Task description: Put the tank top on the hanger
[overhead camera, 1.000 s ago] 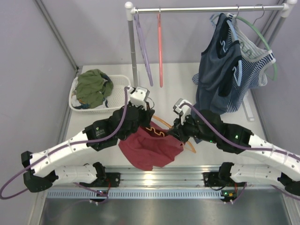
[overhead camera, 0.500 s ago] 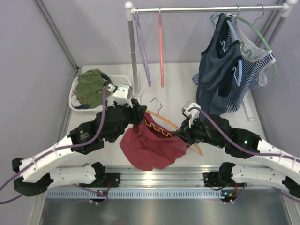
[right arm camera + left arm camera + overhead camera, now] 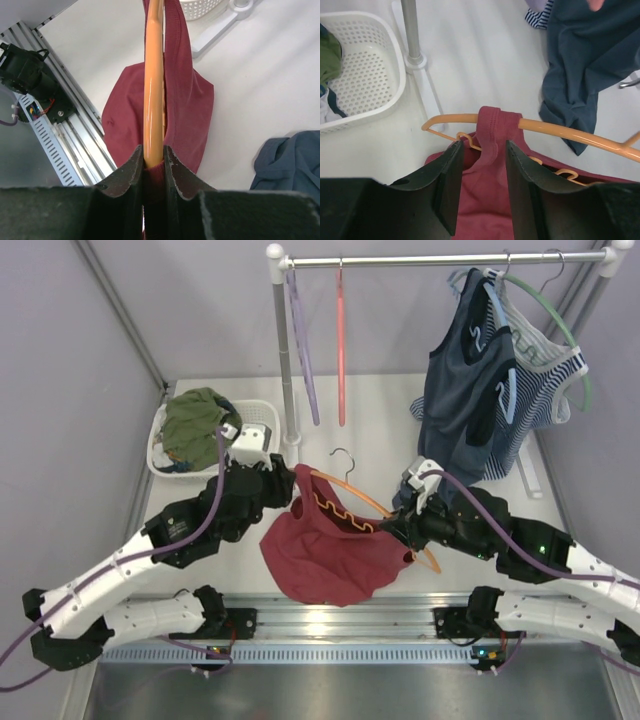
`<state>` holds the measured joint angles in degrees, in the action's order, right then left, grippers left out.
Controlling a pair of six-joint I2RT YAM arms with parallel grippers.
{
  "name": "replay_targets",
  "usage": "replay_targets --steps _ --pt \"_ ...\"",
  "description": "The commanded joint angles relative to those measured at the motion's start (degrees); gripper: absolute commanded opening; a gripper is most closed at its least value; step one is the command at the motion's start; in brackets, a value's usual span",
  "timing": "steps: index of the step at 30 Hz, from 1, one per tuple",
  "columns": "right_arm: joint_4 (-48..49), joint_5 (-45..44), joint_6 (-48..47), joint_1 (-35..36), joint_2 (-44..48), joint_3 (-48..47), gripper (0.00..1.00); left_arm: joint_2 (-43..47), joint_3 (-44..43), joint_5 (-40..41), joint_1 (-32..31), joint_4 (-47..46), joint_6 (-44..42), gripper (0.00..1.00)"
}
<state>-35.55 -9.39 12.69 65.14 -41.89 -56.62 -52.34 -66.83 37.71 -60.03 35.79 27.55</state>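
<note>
Clamped shut with the right claw (image 3: 153,152) on the orange bar of the hanger (image 3: 152,75), with a fold of the tank top (image 3: 185,100) pinched in alongside it. Straddling one red strap with the left claw (image 3: 482,150), with the fingers parted and the gap full of cloth; cannot tell whether pressing on that cloth or merely framing it. Judging by the left wrist view, got that strap looped over one arm of the hanger, just inboard of its curled tip, with the body of the top draped below the hanger toward the bench (image 3: 485,60). Probably about halfway: one shoulder on, the other seemingly bunched at the hanger's opposite end inside the right claw's grip. To finish well, hold the hanger level and steady, release the seated strap without dragging it back off the tip, then reach for the loose strap at the opposite end of the hanger and draw it outward over that arm. Watch for cloth snagging on the hanger's wavy inner bar, and avoid tugging toward the hook (image 3: 343,455). Beyond the hanger, a white basket (image 3: 360,75), a rack post (image 3: 411,30) and a navy top (image 3: 590,65).
</note>
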Motion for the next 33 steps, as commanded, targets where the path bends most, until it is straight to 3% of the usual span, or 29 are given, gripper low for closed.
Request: replay_targets --steps 1,7,11,17,27,33 --pt "3.38 -0.02 0.76 1.04 1.28 -1.21 0.00 -0.14 2.57 -13.87 6.39 -5.28 -2.41 0.44" --pt "3.38 0.07 1.02 1.04 1.55 -1.30 0.00 1.62 6.18 -30.47 17.99 -9.15 -1.80 0.44" --pt "3.47 -0.02 1.02 1.04 1.81 -1.39 0.00 2.85 9.34 -39.19 21.88 -13.45 -2.06 0.44" --pt "3.29 -0.02 1.29 1.12 2.25 -1.12 0.00 3.82 11.90 -45.61 24.52 -18.12 -1.27 0.44" --pt "3.03 -0.19 1.81 1.04 2.51 -0.95 0.00 1.98 12.95 -46.15 24.87 -19.79 -1.62 0.38" --pt "2.94 -0.63 1.90 1.04 3.57 -0.86 0.00 1.36 11.55 -46.50 24.96 -19.36 -2.32 0.18"
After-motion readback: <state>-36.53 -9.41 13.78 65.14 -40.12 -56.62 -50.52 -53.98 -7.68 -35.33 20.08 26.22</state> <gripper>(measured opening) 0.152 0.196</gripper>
